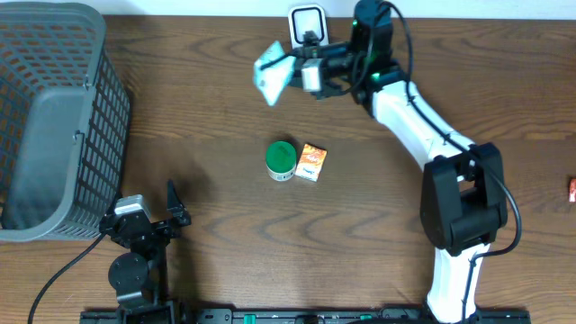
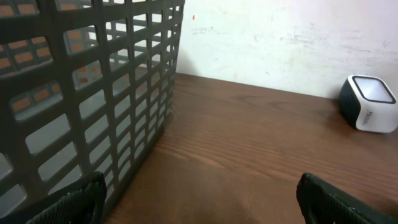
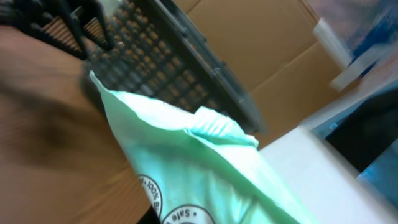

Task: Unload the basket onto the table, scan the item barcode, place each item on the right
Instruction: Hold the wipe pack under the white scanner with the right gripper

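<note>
1. Overhead view: find the right gripper [image 1: 303, 74] near the middle of the table's far edge. Its jaws are clamped on a pale green pouch [image 1: 270, 74], which is held clear of the table surface.
2. Note the scanner [image 1: 306, 20] standing at the far edge, just behind the gripper. The pouch is raised close to it, most likely so that a printed face can be turned toward the scanner window.
3. Check the right wrist view. The pouch fills the lower part of the frame, and a round printed seal shows near its bottom edge. The frame is blurred, so you cannot confirm a barcode here; it may sit on a face turned away from this camera.
4. Find the left gripper [image 1: 178, 205] near the table's near-left corner, beside the basket [image 1: 54, 126]. Its jaws stand wide apart and hold nothing. Judge this arm as parked, leaving the centre free for the right arm.
5. Observe the green-lidded jar [image 1: 282, 160] and the orange box [image 1: 311, 163], just beside each other at the table's centre and well apart from both grippers. Treat them as items waiting their turn.
</note>
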You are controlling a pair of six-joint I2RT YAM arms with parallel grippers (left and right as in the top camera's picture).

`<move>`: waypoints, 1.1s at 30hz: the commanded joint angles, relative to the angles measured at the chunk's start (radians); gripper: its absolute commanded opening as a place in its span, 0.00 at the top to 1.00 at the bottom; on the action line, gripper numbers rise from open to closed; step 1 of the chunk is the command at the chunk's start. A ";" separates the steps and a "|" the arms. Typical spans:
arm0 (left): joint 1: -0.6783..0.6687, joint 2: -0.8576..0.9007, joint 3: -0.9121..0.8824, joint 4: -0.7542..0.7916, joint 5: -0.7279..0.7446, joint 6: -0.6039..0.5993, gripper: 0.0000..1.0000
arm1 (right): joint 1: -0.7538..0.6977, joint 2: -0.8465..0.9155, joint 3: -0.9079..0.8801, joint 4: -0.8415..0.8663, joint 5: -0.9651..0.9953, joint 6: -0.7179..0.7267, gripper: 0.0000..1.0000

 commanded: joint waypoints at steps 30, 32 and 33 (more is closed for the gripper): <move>-0.004 -0.007 -0.019 -0.029 0.005 0.006 0.02 | -0.099 -0.019 0.011 -0.526 0.014 1.363 0.99; -0.004 -0.007 -0.019 -0.029 0.006 0.006 0.02 | -0.106 -0.019 0.009 -0.655 0.042 1.346 0.99; -0.004 -0.007 -0.019 -0.029 0.005 0.006 0.02 | -0.107 -0.019 0.004 -0.723 0.094 1.296 0.99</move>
